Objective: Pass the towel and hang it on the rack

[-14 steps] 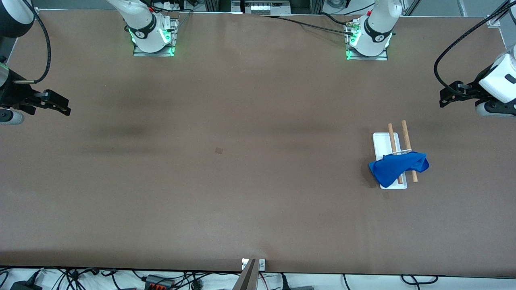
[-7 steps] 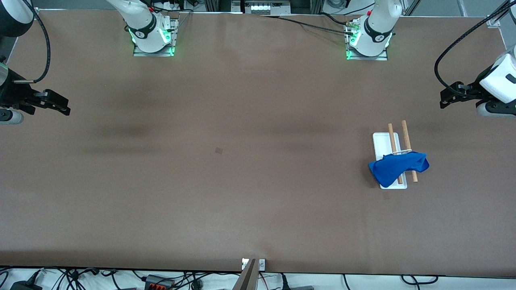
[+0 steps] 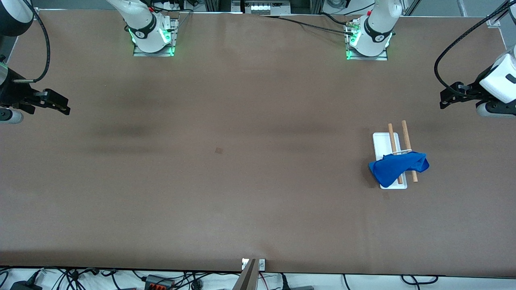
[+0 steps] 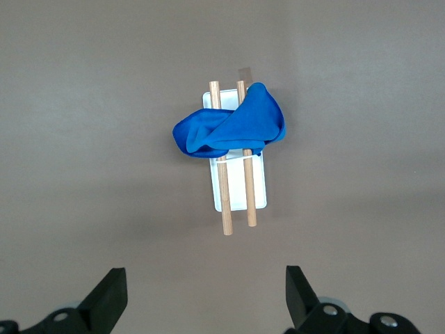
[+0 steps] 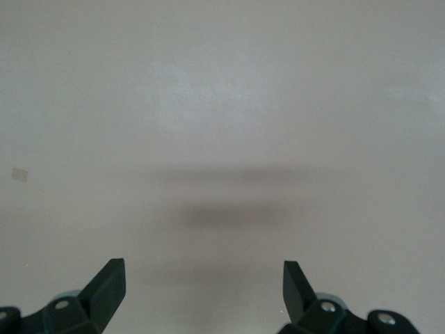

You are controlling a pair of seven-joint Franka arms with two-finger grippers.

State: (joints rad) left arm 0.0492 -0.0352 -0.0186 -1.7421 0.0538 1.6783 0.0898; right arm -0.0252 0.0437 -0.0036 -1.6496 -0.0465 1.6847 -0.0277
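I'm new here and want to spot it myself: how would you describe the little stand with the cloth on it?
On the brown table, look toward the left arm's end. There stands the rack: a white flat base with two thin wooden rods. It alone bears a crumpled blue towel, draped over the rods' ends nearer the front camera.

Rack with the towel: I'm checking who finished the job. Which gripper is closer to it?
Left. The left gripper waits at the rack's end of the table, jaws open; the right gripper waits at the right arm's end, jaws open. The towel drapes the rods.
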